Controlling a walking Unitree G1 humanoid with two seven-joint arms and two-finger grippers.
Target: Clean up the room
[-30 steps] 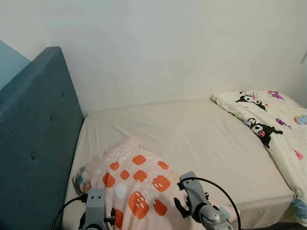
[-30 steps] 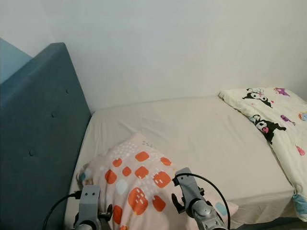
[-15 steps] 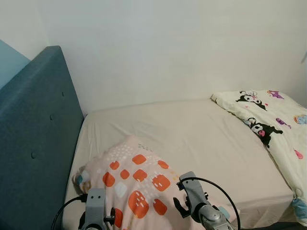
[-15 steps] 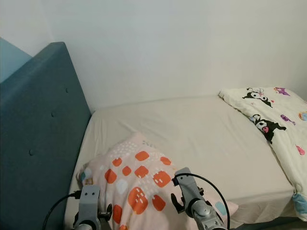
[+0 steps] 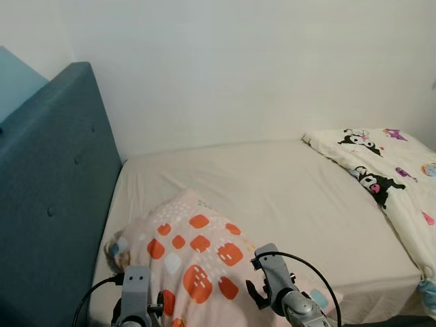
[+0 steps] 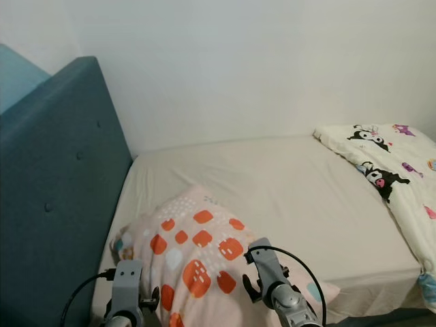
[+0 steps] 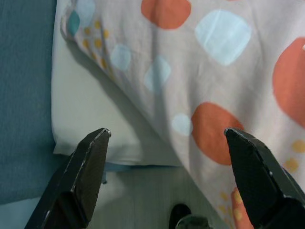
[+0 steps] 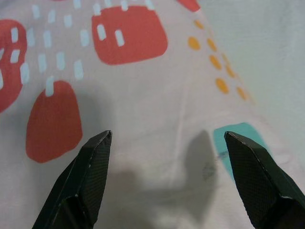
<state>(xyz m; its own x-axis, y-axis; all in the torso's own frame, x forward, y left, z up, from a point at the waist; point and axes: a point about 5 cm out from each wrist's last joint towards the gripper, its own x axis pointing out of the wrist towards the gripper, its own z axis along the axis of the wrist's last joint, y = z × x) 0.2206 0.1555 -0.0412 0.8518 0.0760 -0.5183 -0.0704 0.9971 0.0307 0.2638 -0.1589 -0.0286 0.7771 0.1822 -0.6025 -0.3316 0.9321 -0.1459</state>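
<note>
Both grippers poised over the bed (image 5: 286,197): left gripper (image 7: 167,179) and right gripper (image 8: 167,176) each with fingers spread wide, gripping nothing, the orange-spotted pillow (image 5: 194,262) lying right beneath them, near the blue headboard (image 5: 51,197).

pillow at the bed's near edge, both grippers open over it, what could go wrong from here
1. The pillow lies at the mattress front edge, part of it hanging past it in the left wrist view; a push instead of a grip could slide it to the floor.
2. The left gripper sits over the pillow's border, so its fingers may close on loose cloth alone.
3. The right gripper might pinch the sheet beside the pillow too.
</note>
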